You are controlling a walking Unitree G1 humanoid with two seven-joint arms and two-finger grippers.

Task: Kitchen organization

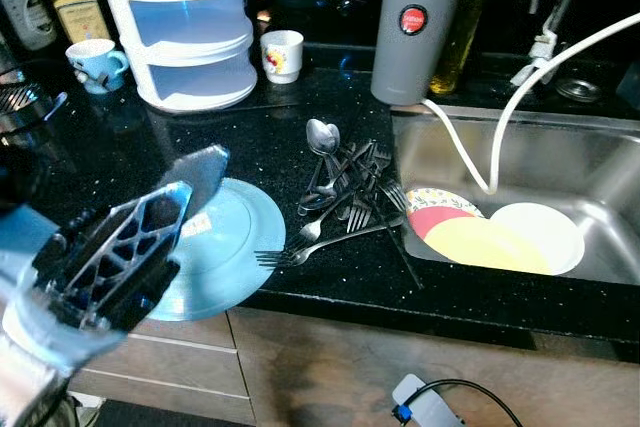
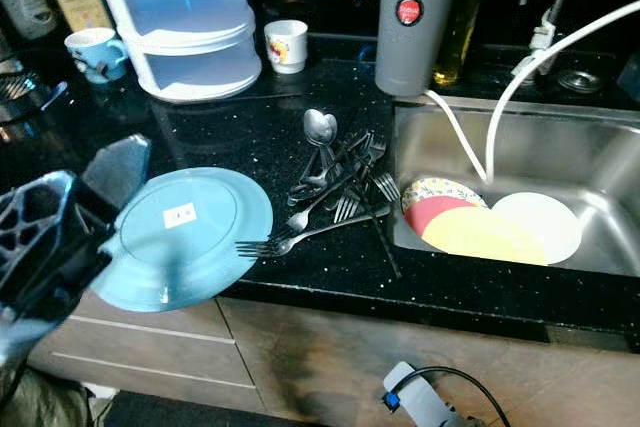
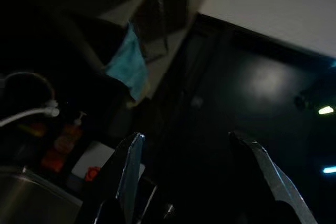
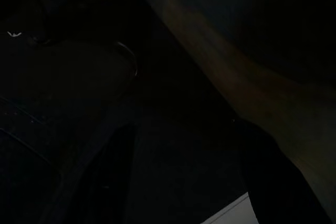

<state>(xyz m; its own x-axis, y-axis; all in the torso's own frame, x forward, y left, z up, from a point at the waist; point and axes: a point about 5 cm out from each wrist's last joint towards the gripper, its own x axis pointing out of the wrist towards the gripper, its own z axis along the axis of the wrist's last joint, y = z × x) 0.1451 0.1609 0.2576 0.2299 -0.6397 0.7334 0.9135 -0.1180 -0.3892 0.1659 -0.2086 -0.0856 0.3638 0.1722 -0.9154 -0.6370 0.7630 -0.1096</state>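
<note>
Hovering raised above the black counter's point(image 1: 120, 147) left edge, the left gripper point(image 3: 199, 177) has its two fingers spread wide, clasping nothing. Beneath it lies the light blue plate point(image 2: 200, 237), overhanging the counter edge. The cutlery pile point(image 1: 345, 182) sits between plate and sink point(image 1: 600, 162). The right gripper's point(image 4: 184, 177) fingers also appear parted in darkness.

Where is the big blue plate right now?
The blue plate lies on the black counter at its front edge, on the robot's left, just left of the pile of forks and spoons.
</note>
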